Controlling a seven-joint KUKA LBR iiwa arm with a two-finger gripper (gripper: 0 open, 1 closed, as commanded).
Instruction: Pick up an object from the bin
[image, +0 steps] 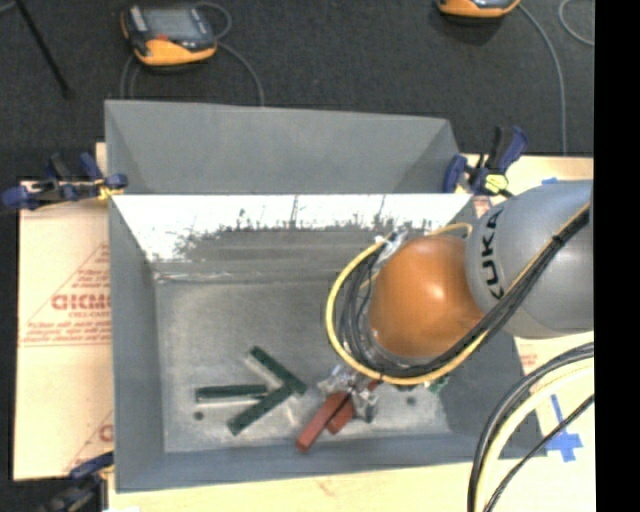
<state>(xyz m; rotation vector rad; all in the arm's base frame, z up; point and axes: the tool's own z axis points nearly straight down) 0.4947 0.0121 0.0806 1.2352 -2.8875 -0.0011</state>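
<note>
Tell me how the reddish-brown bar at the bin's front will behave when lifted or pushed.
The reddish-brown bar looks straight and flat-sided, so it is probably stiff and unlikely to roll. Being long and narrow, it may tilt if gripped near its end, where the gripper is. Pushed, it would likely slide or pivot.

The bin (135, 330) is dull grey metal, its floor scuffed and its pale back wall scratched. The dark green strips (262, 403) and red-brown bar (315, 428) look matt. My orange cover (420, 295) is smooth and glossy
</note>
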